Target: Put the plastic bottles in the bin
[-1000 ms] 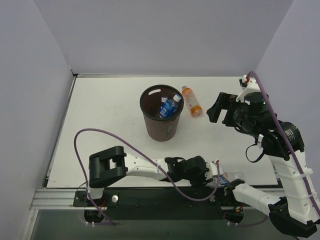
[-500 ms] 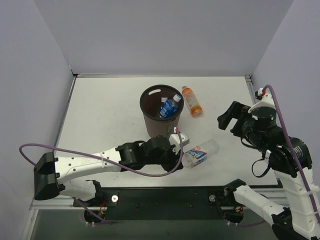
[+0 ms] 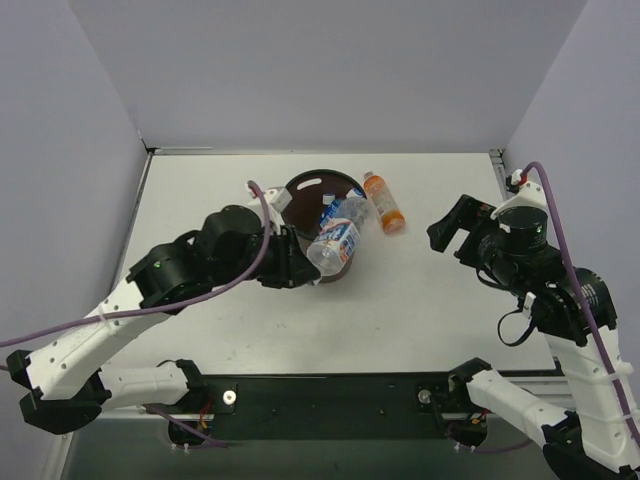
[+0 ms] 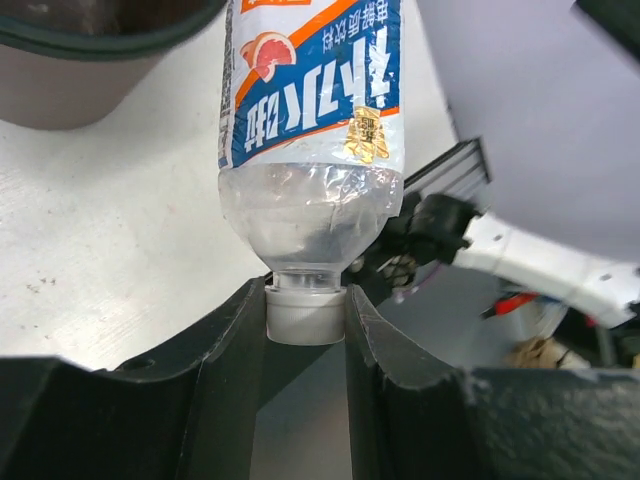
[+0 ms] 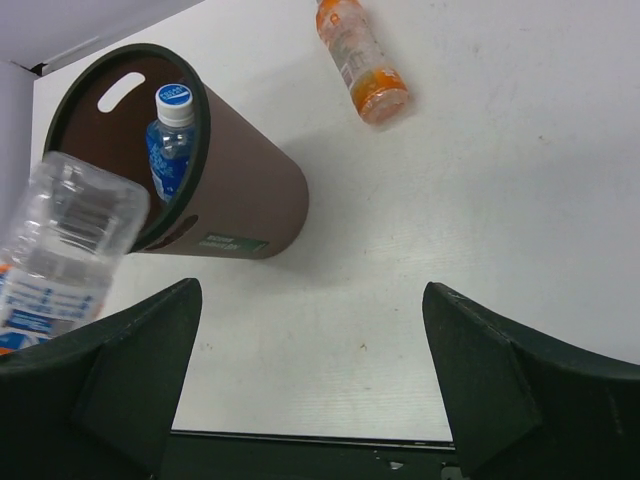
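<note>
My left gripper [image 4: 306,318] is shut on the white cap of a clear bottle with a whitish label [image 4: 310,120]. In the top view that bottle [image 3: 337,240] hangs tilted over the front rim of the dark brown bin [image 3: 300,186]. A blue-labelled bottle [image 5: 168,140] stands inside the bin [image 5: 240,200]. An orange bottle [image 3: 383,202] lies on the table just right of the bin. My right gripper [image 3: 448,228] is open and holds nothing, out to the right of the bin above the table. In its wrist view the jaws of the right gripper [image 5: 310,390] stand wide apart over bare table.
White table [image 3: 420,300] with lilac walls on three sides. The left arm's purple cable [image 3: 120,312] loops over the left half of the table. A black rail [image 3: 330,395] runs along the near edge.
My left arm has swung from the near edge up to the bin, lifting the whitish-label bottle off the table to the rim. The right arm drew back a little, still open.
</note>
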